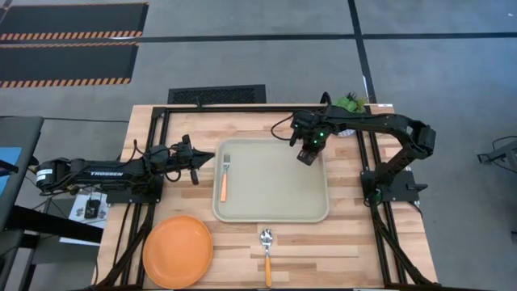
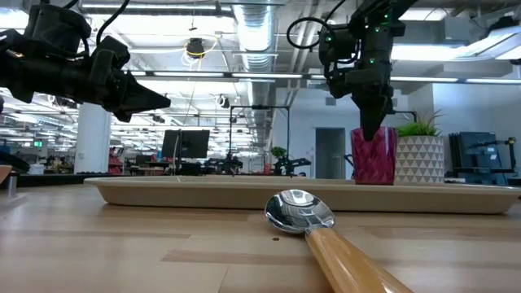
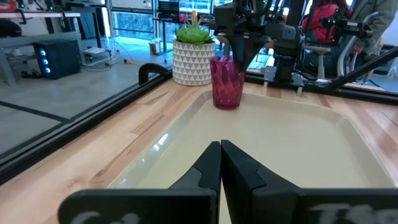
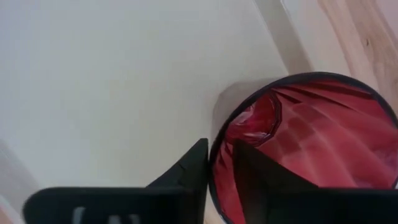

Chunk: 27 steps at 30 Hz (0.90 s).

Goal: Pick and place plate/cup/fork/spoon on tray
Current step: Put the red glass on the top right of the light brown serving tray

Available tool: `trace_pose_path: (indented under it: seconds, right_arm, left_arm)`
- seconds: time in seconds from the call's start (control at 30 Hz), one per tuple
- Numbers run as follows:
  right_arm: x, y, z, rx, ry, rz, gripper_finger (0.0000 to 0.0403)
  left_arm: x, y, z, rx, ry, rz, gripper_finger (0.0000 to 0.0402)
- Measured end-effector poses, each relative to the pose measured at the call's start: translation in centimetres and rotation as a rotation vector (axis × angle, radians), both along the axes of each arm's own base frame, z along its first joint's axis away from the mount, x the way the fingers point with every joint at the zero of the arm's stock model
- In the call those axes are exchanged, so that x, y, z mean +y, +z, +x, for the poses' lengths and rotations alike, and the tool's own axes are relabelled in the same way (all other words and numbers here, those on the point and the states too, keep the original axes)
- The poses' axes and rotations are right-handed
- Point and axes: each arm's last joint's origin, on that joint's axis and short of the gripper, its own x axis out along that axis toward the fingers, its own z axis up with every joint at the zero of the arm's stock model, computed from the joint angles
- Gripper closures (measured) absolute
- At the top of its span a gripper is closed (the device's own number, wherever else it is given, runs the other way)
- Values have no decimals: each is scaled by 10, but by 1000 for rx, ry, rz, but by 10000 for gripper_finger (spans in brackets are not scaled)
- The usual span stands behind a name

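Observation:
The beige tray (image 1: 275,202) lies mid-table. The orange-handled fork (image 1: 225,176) lies on the tray's left part. The dark red ribbed cup (image 3: 227,81) stands upright in the tray's far right corner, under my right gripper (image 1: 307,153), which is slightly open. The spoon (image 1: 266,252) lies on the table just in front of the tray, bowl toward it. The orange plate (image 1: 178,250) lies flat at the near left. My left gripper (image 1: 202,162) is shut and empty, hovering just left of the tray's left rim. My right gripper has let go of the cup but still straddles its rim (image 4: 214,158), one finger (image 4: 189,171) outside the wall and one finger (image 4: 258,177) inside the cup. The fingers come from above, pointing down. The cup stays upright, its base (image 3: 227,106) on the tray floor.
A white pot with a green plant (image 1: 352,102) stands beyond the tray's far right corner, close behind the cup. Black frame rails run along the table's left and right sides. Bare wood lies right of the spoon, and the middle of the tray is free.

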Motion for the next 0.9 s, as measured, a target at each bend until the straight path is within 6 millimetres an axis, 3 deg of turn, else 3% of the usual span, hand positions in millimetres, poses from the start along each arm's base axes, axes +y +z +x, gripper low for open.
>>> trace_pose_path:
  seconds: [0.73,0.9]
  right_arm:
    - [8,0,3,11,19,-27,231]
    - [8,11,2,-7,15,-63,226]
  left_arm:
    - [0,0,0,0,0,2,401]
    - [0,0,0,0,0,2,401]
